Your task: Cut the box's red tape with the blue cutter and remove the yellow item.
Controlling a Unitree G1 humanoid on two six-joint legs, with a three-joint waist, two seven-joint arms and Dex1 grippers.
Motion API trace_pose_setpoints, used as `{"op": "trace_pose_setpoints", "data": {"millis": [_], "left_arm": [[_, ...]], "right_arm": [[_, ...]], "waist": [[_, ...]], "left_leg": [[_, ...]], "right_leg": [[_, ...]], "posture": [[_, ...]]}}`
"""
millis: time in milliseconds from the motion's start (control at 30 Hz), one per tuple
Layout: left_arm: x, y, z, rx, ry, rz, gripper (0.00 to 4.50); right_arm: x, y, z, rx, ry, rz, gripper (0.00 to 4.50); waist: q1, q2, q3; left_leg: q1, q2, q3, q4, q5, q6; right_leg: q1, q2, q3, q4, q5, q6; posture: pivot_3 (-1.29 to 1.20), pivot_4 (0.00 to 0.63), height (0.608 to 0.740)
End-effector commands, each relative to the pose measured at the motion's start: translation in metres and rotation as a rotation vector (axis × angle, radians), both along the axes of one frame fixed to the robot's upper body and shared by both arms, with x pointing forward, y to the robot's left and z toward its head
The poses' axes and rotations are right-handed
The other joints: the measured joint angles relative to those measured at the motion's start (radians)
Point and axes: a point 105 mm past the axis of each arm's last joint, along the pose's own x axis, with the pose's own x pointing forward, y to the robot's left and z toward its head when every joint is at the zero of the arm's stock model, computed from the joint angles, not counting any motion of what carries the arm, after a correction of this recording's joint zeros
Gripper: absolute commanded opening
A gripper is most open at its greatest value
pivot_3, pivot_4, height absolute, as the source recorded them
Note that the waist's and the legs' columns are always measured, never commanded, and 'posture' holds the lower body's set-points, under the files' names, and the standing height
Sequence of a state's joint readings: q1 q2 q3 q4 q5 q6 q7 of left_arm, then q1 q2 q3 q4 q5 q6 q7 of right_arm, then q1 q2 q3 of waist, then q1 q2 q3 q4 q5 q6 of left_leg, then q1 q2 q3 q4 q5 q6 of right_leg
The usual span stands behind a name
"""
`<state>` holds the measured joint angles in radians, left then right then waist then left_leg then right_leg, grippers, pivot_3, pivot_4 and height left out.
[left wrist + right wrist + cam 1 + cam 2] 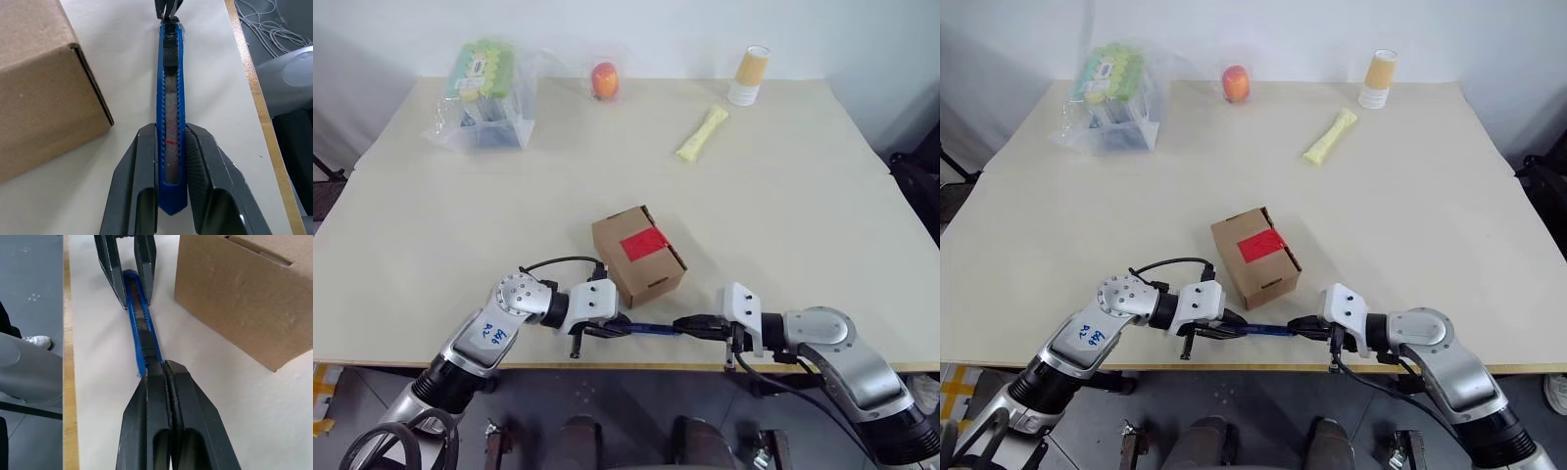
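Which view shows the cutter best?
The left wrist view: the cutter runs nearly full length, slider visible, clamped between the left hand's fingers. The right wrist view shows it foreshortened, its near end in the right hand. The eye views show a thin blue line between both hands.

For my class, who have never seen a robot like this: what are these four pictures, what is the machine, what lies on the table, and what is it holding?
The machine is a humanoid robot with two arms, each ending in two black fingers. Two pictures come from cameras in its head, looking down over the arms. The other two come from a camera on each wrist, looking along that hand's fingers.

On the table sits a closed cardboard box with red tape across its top. Farther back lie a clear bag of packaged goods, an orange-red fruit, a pale yellow bone-shaped piece and a paper cup.

Both hands hold one blue cutter: the left gripper pinches one end, and the right gripper is shut at the other end, near the table's front edge.
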<state>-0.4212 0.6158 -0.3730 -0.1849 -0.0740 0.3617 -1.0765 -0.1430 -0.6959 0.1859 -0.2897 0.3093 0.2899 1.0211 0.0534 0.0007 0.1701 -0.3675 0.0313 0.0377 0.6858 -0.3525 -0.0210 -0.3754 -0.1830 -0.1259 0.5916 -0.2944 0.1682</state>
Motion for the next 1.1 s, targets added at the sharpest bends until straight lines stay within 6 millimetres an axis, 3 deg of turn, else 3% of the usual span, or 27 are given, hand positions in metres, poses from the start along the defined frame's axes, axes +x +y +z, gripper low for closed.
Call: {"op": "trace_pose_setpoints", "data": {"millis": [33,300,567,667,733,867,967,1100], "left_arm": [[0.000,0.004,-0.015,0.050,0.031,0.038,0.45],[-0.007,0.007,-0.017,0.058,0.036,0.040,0.45],[-0.004,0.007,-0.015,0.060,0.027,0.042,0.45],[-0.003,0.007,-0.015,0.059,0.023,0.041,0.45],[-0.003,0.008,-0.014,0.053,0.013,0.048,0.45],[-0.003,0.020,0.000,-0.031,-0.096,0.051,0.45],[-0.009,0.035,0.016,-0.131,-0.278,0.001,0.45],[-0.022,0.037,0.033,-0.182,-0.484,-0.103,0.45]], "right_arm": [[-0.004,0.009,0.001,0.009,-0.005,0.037,0.05],[-0.003,0.023,-0.010,0.024,0.024,0.027,0.05],[0.003,0.038,-0.006,0.057,0.015,0.052,0.05],[-0.003,0.041,-0.004,0.050,0.026,0.097,0.05],[-0.009,0.041,0.002,0.058,0.031,0.118,0.05],[-0.021,0.023,0.036,0.238,0.135,0.048,0.05],[-0.030,0.002,0.061,0.378,0.270,-0.055,0.63],[-0.040,-0.014,0.065,0.374,0.472,-0.196,2.06]], "waist": [[0.000,0.000,0.000],[-0.005,0.000,0.000],[-0.007,0.000,0.000],[-0.006,0.000,0.000],[-0.006,0.000,0.000],[-0.007,0.000,0.000],[-0.017,0.000,0.001],[-0.021,-0.001,0.002]], "left_leg": [[0.000,0.000,0.000,0.000,0.000,0.000],[0.000,0.000,0.000,0.000,0.000,0.000],[0.000,0.000,0.000,0.000,0.000,0.000],[0.000,0.000,0.000,0.000,0.000,0.000],[0.000,0.000,0.000,0.000,0.000,0.000],[0.000,0.000,0.000,-0.001,0.000,0.000],[0.000,0.001,0.000,-0.001,0.000,0.000],[-0.001,0.001,-0.001,-0.002,-0.001,-0.001]], "right_leg": [[0.000,0.000,0.000,0.000,0.000,0.000],[0.000,0.000,0.000,0.000,0.000,0.000],[0.000,0.000,0.000,0.001,0.000,0.000],[0.000,0.000,0.000,0.001,0.000,0.000],[0.000,0.000,0.000,0.001,0.000,0.000],[-0.001,0.000,0.000,0.000,0.000,0.000],[-0.001,0.000,0.000,0.000,0.000,0.000],[-0.001,0.000,-0.001,0.000,0.000,-0.001]], "posture": [[0.00,0.150,0.740],[0.00,0.150,0.740],[0.00,0.150,0.740],[0.00,0.150,0.740],[0.00,0.150,0.740],[0.00,0.150,0.740],[0.00,0.150,0.740],[0.00,0.150,0.740]]}}
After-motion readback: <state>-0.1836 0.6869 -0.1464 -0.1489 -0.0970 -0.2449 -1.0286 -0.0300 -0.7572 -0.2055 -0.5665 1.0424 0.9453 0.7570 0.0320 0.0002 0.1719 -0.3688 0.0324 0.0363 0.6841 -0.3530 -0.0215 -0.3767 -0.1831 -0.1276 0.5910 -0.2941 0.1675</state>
